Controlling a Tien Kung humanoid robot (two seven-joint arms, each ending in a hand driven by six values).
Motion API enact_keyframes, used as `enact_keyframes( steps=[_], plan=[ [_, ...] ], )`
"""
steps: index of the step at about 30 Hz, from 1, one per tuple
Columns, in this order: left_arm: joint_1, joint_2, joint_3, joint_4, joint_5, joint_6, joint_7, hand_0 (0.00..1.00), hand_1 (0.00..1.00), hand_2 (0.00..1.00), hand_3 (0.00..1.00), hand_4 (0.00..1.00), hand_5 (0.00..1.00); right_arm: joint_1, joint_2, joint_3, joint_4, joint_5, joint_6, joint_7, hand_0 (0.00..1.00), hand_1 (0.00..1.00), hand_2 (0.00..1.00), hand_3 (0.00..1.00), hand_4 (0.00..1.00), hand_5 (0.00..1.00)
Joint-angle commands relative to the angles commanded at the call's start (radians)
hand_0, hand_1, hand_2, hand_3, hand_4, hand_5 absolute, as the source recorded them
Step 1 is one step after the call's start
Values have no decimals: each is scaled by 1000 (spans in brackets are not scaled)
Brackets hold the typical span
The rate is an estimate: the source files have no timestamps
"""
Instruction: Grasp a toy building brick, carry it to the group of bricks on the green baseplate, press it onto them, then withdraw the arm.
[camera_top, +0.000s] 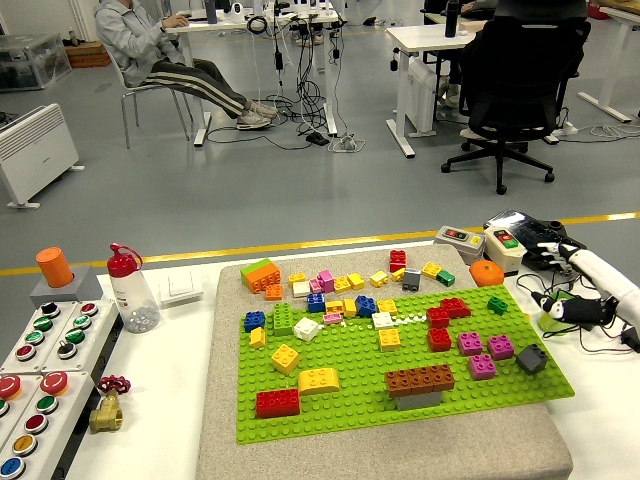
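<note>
The green baseplate (350, 420) lies on a grey mat in the middle of the table and carries many scattered bricks. Among them are a brown brick on a grey one (420, 380), a red brick (277, 402), a yellow brick (318, 380), and magenta bricks (484, 355) at the right. More loose bricks (330, 283) lie along the mat's far edge. My right hand (552, 282) comes in from the right edge, just beyond the baseplate's right side and a little above the table. Its fingers are spread and hold nothing. The left arm is out of view.
A button panel (40, 370) fills the near left, with a brass valve (105, 412) beside it. A red-capped bottle (130, 290) and an orange cylinder (55, 268) stand at the left. Control boxes (490, 243) and an orange piece (487, 272) are at the back right. A person sits far behind.
</note>
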Motion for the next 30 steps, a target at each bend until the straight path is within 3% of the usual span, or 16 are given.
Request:
enact_keyframes(
  steps=[3,7,14,22,30],
  plan=[
    [-1,0,0,0,2,4,1,774,807,892,742,503,998,11,5,-27,-6,-54,17,-10,872,824,837,829,605,22],
    [-2,0,-1,0,8,13,5,772,798,887,729,500,998,32,21,-93,-16,-215,47,-28,878,836,837,823,611,30],
    [0,0,-7,0,14,20,5,771,797,884,726,500,998,66,48,-152,-41,-386,57,-37,881,831,836,814,616,41],
    [2,0,-10,0,16,24,5,767,794,883,723,497,998,98,75,-178,-67,-406,45,-45,882,828,835,812,619,60],
    [3,0,-9,0,17,26,6,767,793,881,719,496,998,138,113,-202,-144,-409,27,-50,883,830,834,812,622,79]
  ],
)
